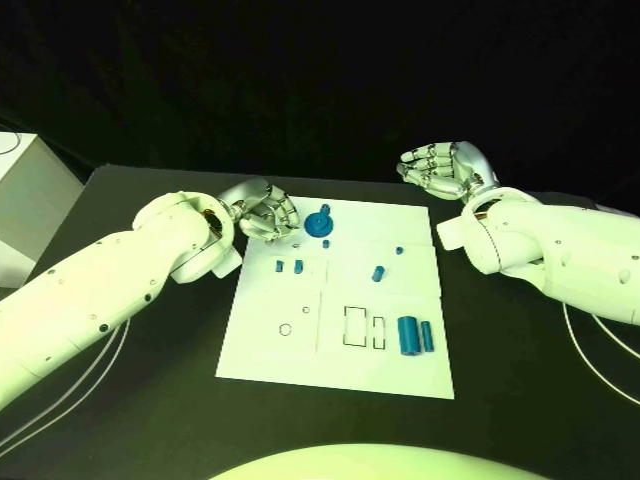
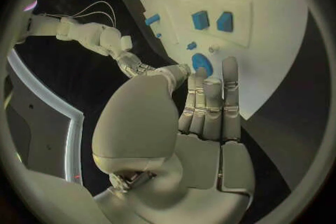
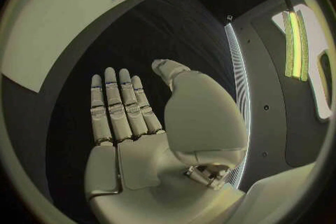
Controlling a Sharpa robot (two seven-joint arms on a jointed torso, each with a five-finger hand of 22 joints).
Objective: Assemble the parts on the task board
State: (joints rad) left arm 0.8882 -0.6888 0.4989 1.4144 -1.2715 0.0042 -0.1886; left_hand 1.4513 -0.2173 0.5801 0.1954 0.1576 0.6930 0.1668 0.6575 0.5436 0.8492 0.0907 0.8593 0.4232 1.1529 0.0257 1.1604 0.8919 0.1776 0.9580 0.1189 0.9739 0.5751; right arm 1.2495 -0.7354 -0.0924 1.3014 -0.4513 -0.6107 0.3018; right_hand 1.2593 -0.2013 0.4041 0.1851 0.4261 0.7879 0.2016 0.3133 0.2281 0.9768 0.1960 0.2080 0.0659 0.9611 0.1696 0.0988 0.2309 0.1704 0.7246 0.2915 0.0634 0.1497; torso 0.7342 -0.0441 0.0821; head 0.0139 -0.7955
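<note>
The white task board [image 1: 342, 290] lies in the middle of the black table. A blue gear [image 1: 320, 222] stands near its far edge, with small blue parts [image 1: 289, 266] and another [image 1: 379, 271] below it. Two blue cylinders [image 1: 417, 335] lie by the near right corner. My left hand [image 1: 267, 210] hovers at the board's far left corner, just left of the gear, fingers partly curled and holding nothing; the gear [image 2: 202, 63] sits just past the fingertips [image 2: 229, 67]. My right hand [image 1: 443, 168] is off the board beyond its far right corner, flat and empty [image 3: 133, 117].
A white box [image 1: 10, 215] stands at the table's left edge. Thin cables [image 1: 609, 360] trail over the table on the right. Recessed outlines [image 1: 356, 327] mark the board's near half.
</note>
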